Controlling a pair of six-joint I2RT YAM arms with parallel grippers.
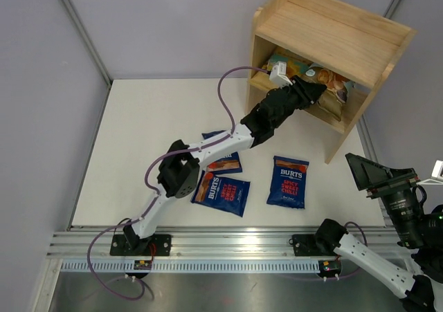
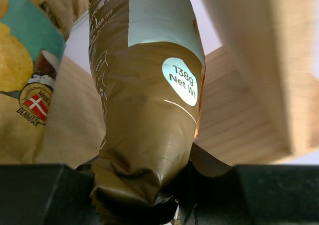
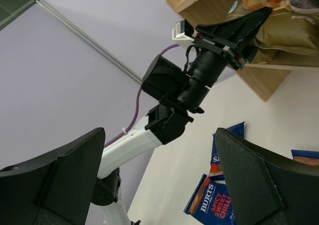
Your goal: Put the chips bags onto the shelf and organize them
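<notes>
My left gripper (image 1: 315, 90) reaches into the lower tier of the wooden shelf (image 1: 332, 28) and is shut on the bottom end of the tan-yellow bag (image 2: 149, 105), which stands upright there (image 1: 332, 104). The light blue Cassava bag (image 1: 296, 66) stands beside it on the same tier, and shows at the left in the left wrist view (image 2: 25, 60). Three dark blue Burts bags lie flat on the table: one at the left (image 1: 223, 162), one in front (image 1: 221, 193), one at the right (image 1: 288, 181). My right gripper (image 1: 374, 173) is open and empty, raised at the near right.
The shelf's top tier (image 1: 346, 39) holds nothing. The shelf's side panel (image 1: 353, 125) stands on the table behind the right Burts bag. Grey walls enclose the white table (image 1: 152, 132). The left arm's purple cable (image 1: 225, 97) loops above the table.
</notes>
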